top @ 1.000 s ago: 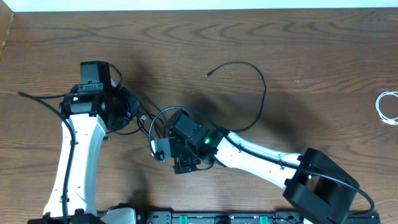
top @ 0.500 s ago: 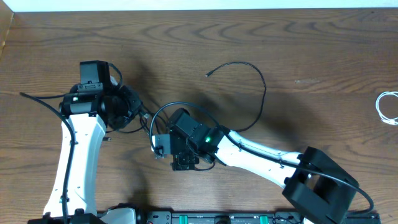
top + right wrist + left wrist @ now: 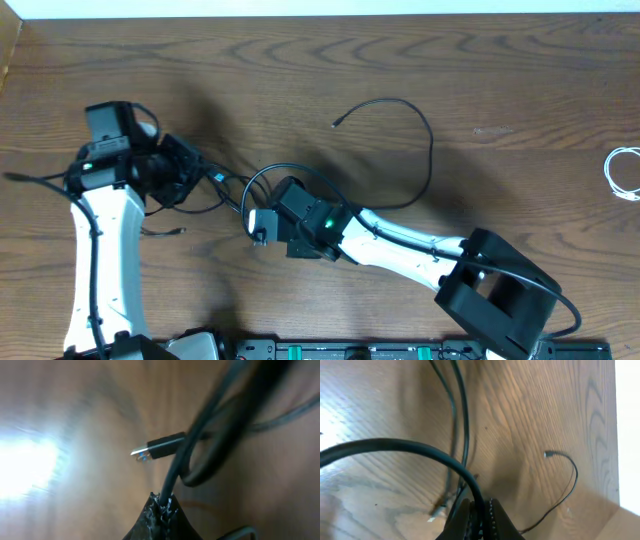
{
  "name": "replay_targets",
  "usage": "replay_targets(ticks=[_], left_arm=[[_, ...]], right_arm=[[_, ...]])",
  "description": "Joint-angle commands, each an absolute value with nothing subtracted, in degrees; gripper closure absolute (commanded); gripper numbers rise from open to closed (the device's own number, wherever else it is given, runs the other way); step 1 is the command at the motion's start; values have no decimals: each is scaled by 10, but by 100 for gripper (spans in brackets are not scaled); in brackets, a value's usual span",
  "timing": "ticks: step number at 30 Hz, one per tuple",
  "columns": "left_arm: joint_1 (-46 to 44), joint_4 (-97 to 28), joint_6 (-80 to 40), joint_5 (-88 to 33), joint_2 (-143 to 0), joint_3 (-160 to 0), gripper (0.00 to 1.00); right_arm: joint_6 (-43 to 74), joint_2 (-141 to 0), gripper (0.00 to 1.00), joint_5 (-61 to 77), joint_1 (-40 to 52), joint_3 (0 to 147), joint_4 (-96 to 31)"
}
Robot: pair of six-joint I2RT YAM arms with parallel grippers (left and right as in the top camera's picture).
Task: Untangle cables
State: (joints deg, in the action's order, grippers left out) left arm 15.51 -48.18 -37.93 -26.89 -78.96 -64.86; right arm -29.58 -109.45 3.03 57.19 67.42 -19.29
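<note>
Two thin black cables lie tangled mid-table. One black cable (image 3: 428, 150) arcs from a free plug end (image 3: 335, 122) round to the right arm. The other black cable (image 3: 228, 181) runs between both grippers. My left gripper (image 3: 207, 176) is shut on a black cable (image 3: 420, 449), which loops up from the jaws (image 3: 479, 512). My right gripper (image 3: 257, 229) is shut on a black cable (image 3: 175, 472), with a small plug (image 3: 162, 447) seen beyond the jaws (image 3: 163, 502). A white cable (image 3: 625, 172) lies coiled at the far right edge.
A loose plug end (image 3: 176, 231) rests on the wood beside the left arm. Another thin cable end (image 3: 549, 453) curls over the table in the left wrist view. The arms' own thick black wiring hangs near both wrists. The table's back edge (image 3: 320, 14) is a pale strip.
My right gripper has closed on the black cable and shifted a little. The left arm has swung to the left, drawing its cable out with it.
</note>
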Motion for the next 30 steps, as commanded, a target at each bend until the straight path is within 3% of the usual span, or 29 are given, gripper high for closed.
replay_targets(ticks=[1, 18, 30], left_arm=[[182, -492, -382, -281, -782, -662, 93], [254, -532, -356, -281, -782, -662, 92], [310, -569, -356, -281, -782, -662, 92]], right_arm=[[-272, -1089, 99, -59, 553, 674, -209], [-211, -1023, 99, -61, 373, 674, -308], [15, -1023, 99, -42, 162, 674, -333]])
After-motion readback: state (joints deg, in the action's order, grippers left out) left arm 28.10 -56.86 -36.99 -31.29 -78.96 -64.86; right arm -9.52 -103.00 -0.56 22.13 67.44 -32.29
